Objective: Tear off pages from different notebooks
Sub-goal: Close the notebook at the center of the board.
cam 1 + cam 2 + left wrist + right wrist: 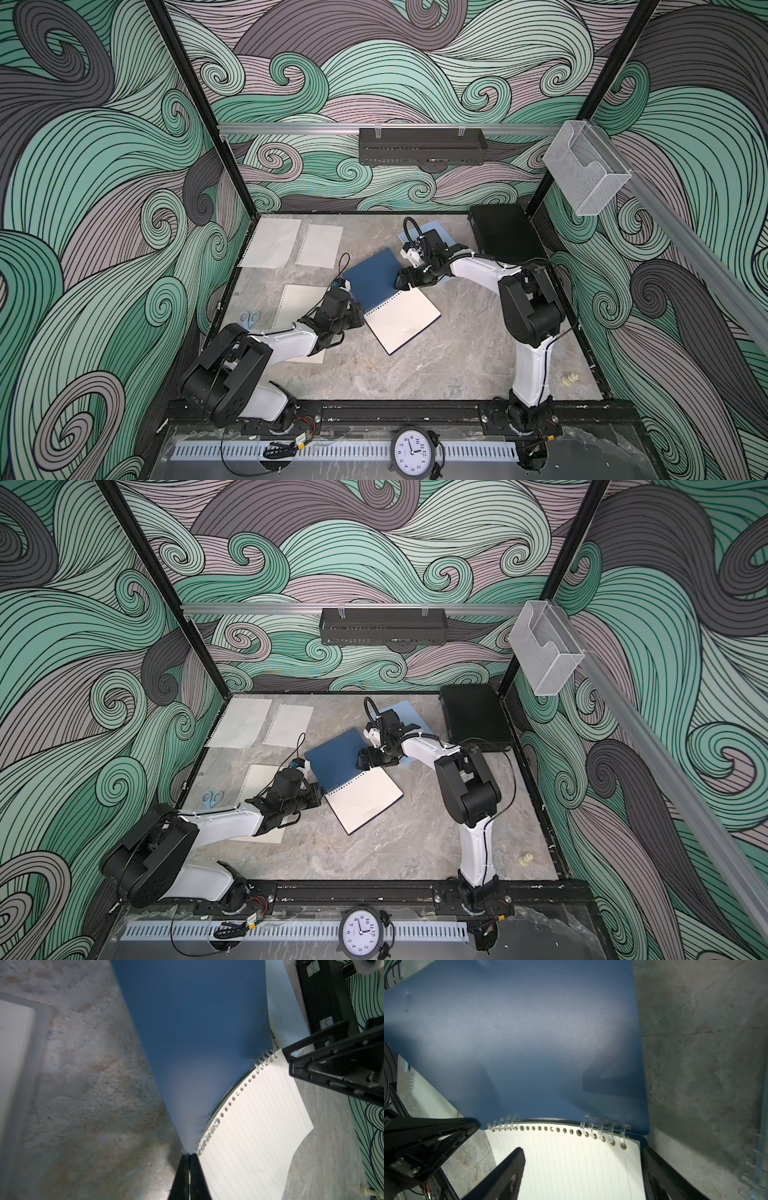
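- Grey marbled surface [415,374]: carries every item listed below.
- Black case [507,237]: lies flat at 1 o'clock, in the far corner.
- Navy notebook [374,278]: open at centre. Cover lies toward 11 o'clock and lined page [405,322] toward 5 o'clock, with the spiral binding between them.
- Cream notebook [297,303]: at 9 o'clock, partly under the left arm.
- Light blue notebook [407,712]: at 12 o'clock, largely hidden under the right arm.
- Larger loose page [272,243] and smaller loose page [320,245]: side by side at 10 to 11 o'clock, with hole rows on their 9 o'clock edges.
- Right pincer [582,1150]: jaws wide. One finger is over the lined page beside the binding, the other at the notebook's edge.
- Left pincer [189,1156]: jaws pressed together on the navy cover's corner, at the binding's 7 o'clock end.
- Scissors [249,319]: pale blue handles, at 8 o'clock near the surface edge.
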